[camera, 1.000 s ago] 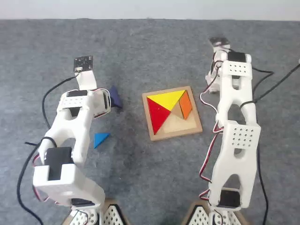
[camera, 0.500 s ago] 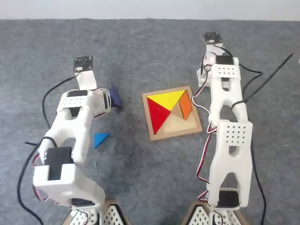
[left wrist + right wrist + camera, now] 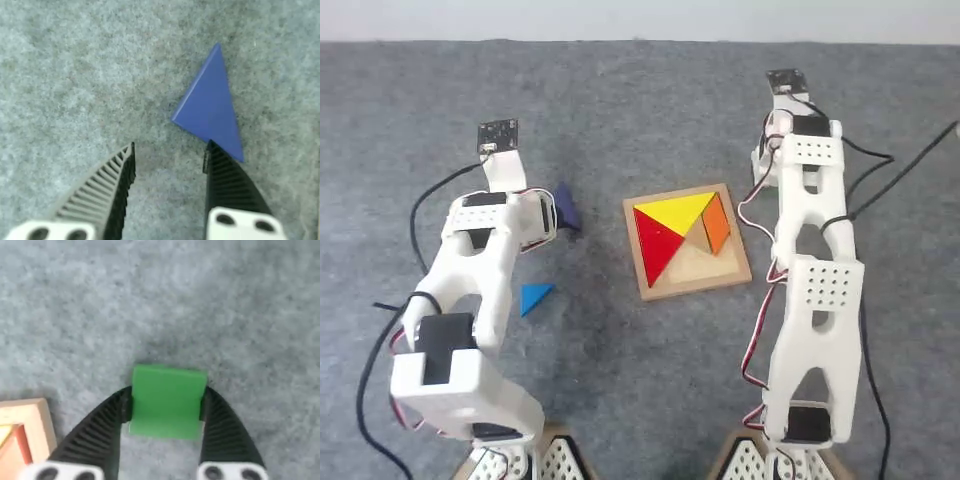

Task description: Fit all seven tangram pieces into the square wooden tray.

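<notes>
Where grey, fuzzy felt covers the bench (image 3: 620,120), a small light-blue triangle (image 3: 534,296) lies flat nearest the arm bases. Farther out sits the square wooden tray (image 3: 692,288), set askew, holding a red triangle (image 3: 655,245), a yellow triangle (image 3: 675,212) and an orange parallelogram (image 3: 717,224) beside bare wood. Beyond, the left claw (image 3: 170,144) stands apart, one ribbed black finger edging a dark-blue triangle (image 3: 210,107). Farthest, the right claw (image 3: 167,390) is clamped on a smooth green square (image 3: 167,407).
</notes>
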